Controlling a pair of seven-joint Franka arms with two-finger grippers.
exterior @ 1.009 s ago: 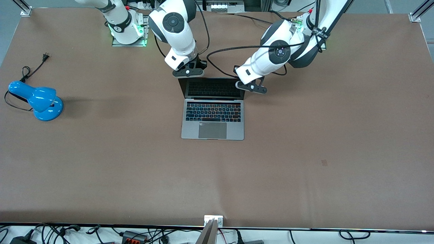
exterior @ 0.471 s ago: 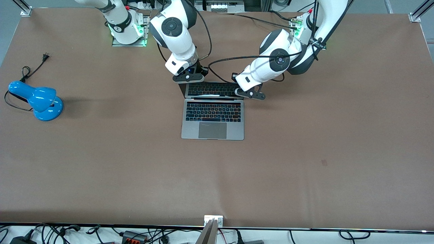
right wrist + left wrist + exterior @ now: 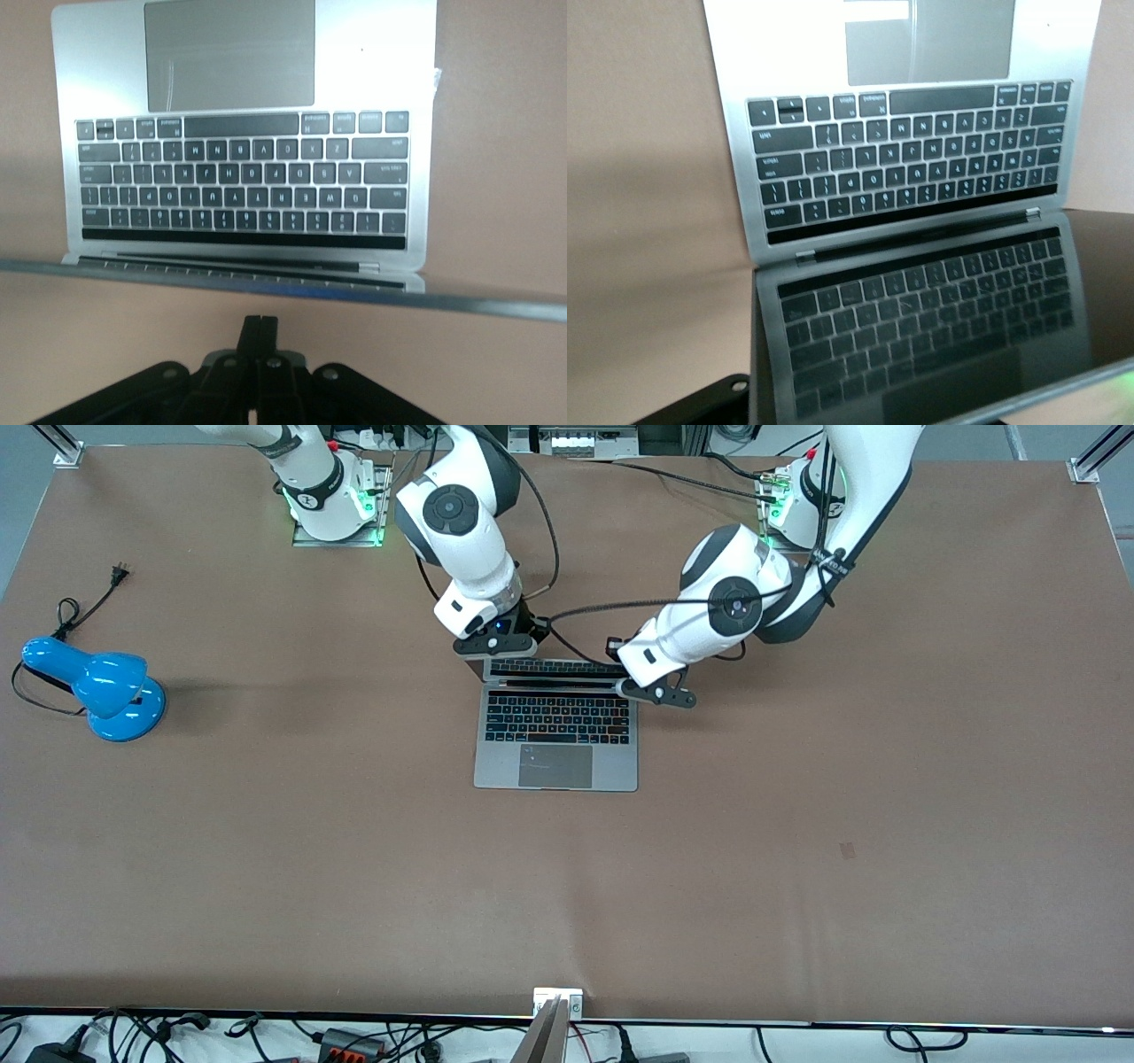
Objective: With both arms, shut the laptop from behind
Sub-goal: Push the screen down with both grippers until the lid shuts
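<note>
The silver-grey laptop (image 3: 556, 766) stands open at the table's middle, black keyboard and grey trackpad facing up. Its lid (image 3: 554, 667) is tipped well up, and the dark screen mirrors the keys. My right gripper (image 3: 496, 643) is at the lid's corner toward the right arm's end, on the lid's outer face. In the right wrist view its fingers (image 3: 260, 332) are shut, empty, just short of the lid's top edge (image 3: 266, 285). My left gripper (image 3: 656, 690) is at the lid's other corner. The left wrist view shows the screen (image 3: 939, 328) close up.
A blue desk lamp (image 3: 99, 687) with a black cord lies near the table's edge toward the right arm's end. Both arm bases (image 3: 332, 509) stand along the edge farthest from the front camera. Cables hang off the edge nearest that camera.
Both grippers have moved toward the front camera at the lid's two corners. The lid has swung from leaning back to much steeper, so less of the screen shows.
</note>
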